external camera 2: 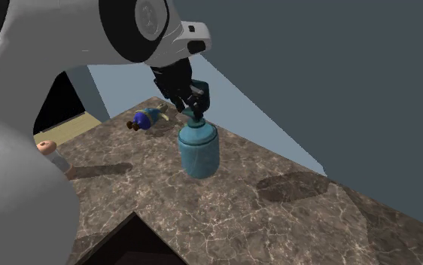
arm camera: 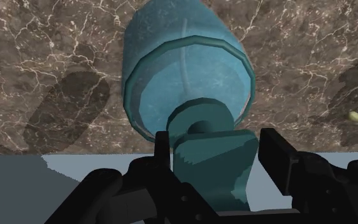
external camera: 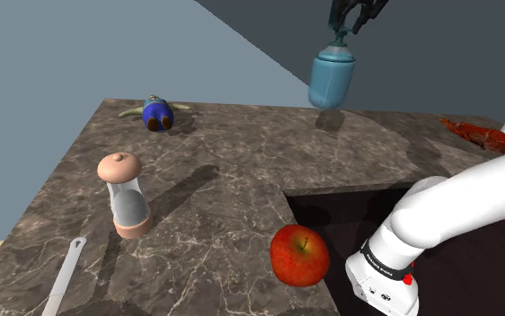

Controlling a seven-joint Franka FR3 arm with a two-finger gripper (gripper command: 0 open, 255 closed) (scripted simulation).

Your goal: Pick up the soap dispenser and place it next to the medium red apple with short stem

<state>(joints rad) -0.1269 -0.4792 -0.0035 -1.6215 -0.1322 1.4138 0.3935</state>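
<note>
A teal soap dispenser [external camera: 332,79] hangs in the air above the far part of the brown marble counter [external camera: 233,153], its shadow on the stone below. My black gripper [external camera: 353,27] is shut on its pump head from above. In the second exterior view the gripper [external camera 2: 193,102] clasps the pump and the dispenser's [external camera 2: 198,150] body hangs under it. In the wrist view the two fingers [arm camera: 278,156] press the teal pump of the dispenser [arm camera: 187,70]. A red apple [external camera: 300,255] with a short stem rests near the counter's front edge, by the arm's base.
A peach-capped grinder [external camera: 127,195] stands upright at the shoulder view's left. A blue toy [external camera: 157,113] lies at the far left corner, a red lobster-like object [external camera: 481,134] at the far right. A white utensil handle [external camera: 62,276] lies front left. A dark recess [external camera: 332,211] opens behind the apple.
</note>
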